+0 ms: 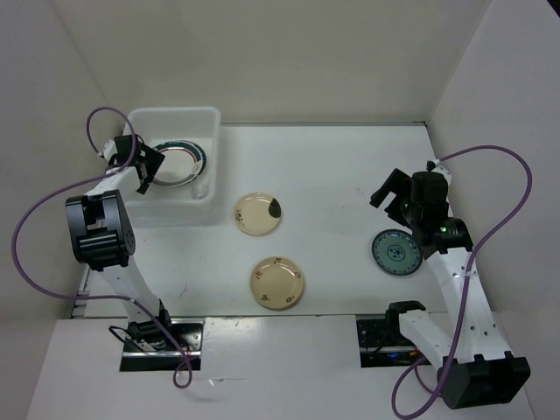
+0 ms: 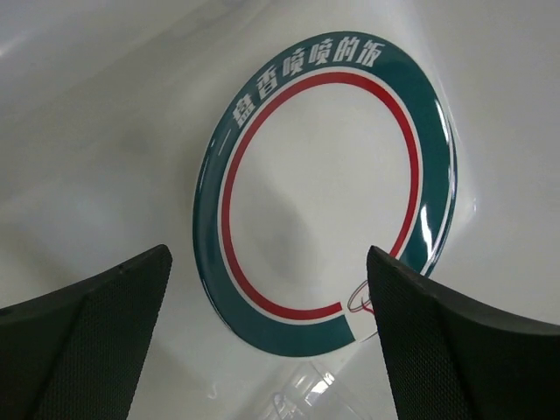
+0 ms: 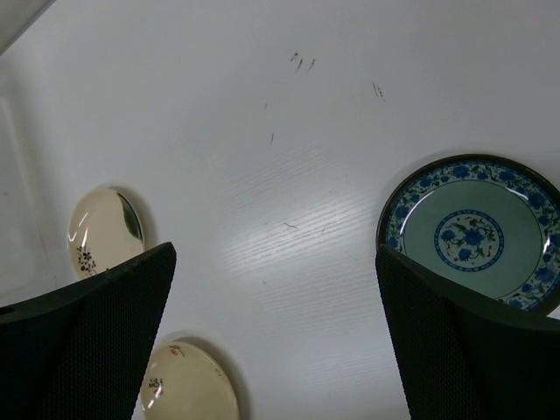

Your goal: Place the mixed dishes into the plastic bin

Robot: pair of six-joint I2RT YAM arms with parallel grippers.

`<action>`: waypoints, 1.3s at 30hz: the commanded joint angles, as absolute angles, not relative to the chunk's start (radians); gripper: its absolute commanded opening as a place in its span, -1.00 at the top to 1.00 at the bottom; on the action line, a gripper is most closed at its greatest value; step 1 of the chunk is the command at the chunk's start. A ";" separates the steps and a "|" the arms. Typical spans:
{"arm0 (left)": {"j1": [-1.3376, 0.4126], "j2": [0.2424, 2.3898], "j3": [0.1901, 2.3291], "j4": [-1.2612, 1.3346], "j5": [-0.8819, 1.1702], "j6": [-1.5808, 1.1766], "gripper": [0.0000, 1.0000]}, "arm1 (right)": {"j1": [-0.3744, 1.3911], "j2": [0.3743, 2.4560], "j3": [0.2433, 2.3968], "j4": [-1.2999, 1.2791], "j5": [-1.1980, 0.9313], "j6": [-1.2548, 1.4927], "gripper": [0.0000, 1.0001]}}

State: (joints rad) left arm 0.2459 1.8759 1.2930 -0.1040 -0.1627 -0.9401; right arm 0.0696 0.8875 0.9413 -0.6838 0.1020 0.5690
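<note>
White desk (image 1: 332, 166) has two cream plates (image 1: 258, 214) and the teal plate (image 3: 472, 236) waiting, the red-ringed plate (image 2: 324, 192) sits in the bin (image 1: 175, 111) under my left pincer (image 2: 267, 262), spread wide and empty, while my right pincer (image 3: 276, 262) hangs wide near the teal one, probably to grab it.

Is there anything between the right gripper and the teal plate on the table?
Nothing visible. The right gripper hangs open over bare table, and the teal plate lies uncovered close by, its edge partly behind one finger in the wrist view.
</note>
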 commanded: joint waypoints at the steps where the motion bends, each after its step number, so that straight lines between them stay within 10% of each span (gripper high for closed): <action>1: 0.245 1.868 1.347 -0.048 -0.147 -0.924 -1.00 | 0.080 0.887 0.940 -0.663 0.121 0.575 -1.00; 14: 0.108 1.415 1.404 -0.222 0.076 -0.721 -1.00 | 0.089 0.847 0.940 -0.653 0.121 0.575 -1.00; 28: -0.452 0.597 0.585 -0.319 -0.282 -1.446 -1.00 | 0.147 0.818 0.931 -0.653 0.121 0.575 -1.00; 39: -0.795 0.966 0.489 -0.141 -0.529 -1.698 -0.97 | 0.166 0.808 0.931 -0.653 0.121 0.575 -1.00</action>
State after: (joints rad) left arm -0.7704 0.8867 0.4538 -0.2630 -0.4080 -1.6268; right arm 0.1547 0.8310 0.9394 -0.6834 0.1112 0.5720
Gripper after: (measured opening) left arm 0.987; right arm 0.999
